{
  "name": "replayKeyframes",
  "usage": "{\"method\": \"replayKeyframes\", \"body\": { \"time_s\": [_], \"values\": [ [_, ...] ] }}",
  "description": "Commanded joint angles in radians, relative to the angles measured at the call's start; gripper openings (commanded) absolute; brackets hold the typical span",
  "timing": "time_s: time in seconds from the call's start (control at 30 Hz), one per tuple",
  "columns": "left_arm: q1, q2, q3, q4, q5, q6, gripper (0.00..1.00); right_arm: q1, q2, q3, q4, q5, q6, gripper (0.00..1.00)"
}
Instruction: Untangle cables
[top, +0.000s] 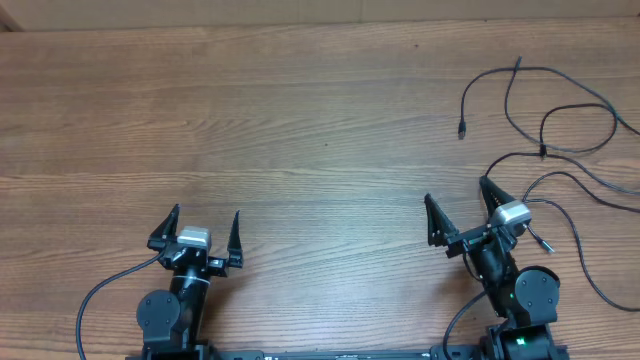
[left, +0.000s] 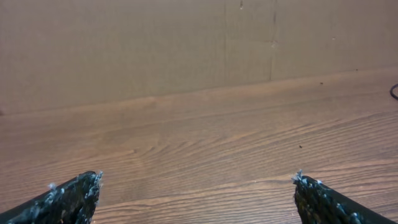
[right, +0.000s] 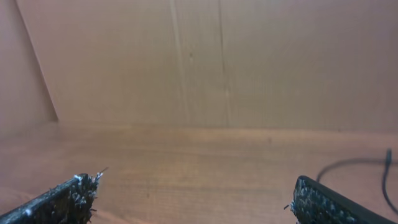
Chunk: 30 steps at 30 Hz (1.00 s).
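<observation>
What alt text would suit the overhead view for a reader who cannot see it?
Thin black cables lie loosely tangled at the right side of a wooden table, held by neither claw. The right claw stands open next to them; the left claw is open over bare wood.

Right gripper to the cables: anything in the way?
Nothing visible. In the overhead view the right gripper, jaws open, has only bare wooden table between it and the cables, which lie ahead and to its right. The nearest strand runs up close beside one finger; whether they touch is unclear.
</observation>
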<state>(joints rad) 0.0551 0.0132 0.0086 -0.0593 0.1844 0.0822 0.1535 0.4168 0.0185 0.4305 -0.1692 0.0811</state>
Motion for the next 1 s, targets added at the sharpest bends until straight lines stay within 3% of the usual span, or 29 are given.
{"method": "replayKeyframes", "body": {
  "time_s": [0.0,0.47,0.73,0.97],
  "values": [
    [0.012,-0.009,-0.004,0.0,0.015,0.019,1.0,0.001,-0.046,-0.011,-0.064,0.012,0.0,1.0],
    [0.012,-0.009,-0.004,0.0,0.015,0.019,1.0,0.0,-0.169,-0.011,-0.317,0.044,0.0,1.0],
    [0.012,-0.009,-0.004,0.0,0.015,0.019,1.0,-0.003,-0.33,-0.011,-0.496,0.09,0.0,1.0],
    [0.012,-0.009,-0.004,0.0,0.015,0.019,1.0,-0.051,-0.414,-0.011,-0.511,0.095,0.039,1.0]
  ]
}}
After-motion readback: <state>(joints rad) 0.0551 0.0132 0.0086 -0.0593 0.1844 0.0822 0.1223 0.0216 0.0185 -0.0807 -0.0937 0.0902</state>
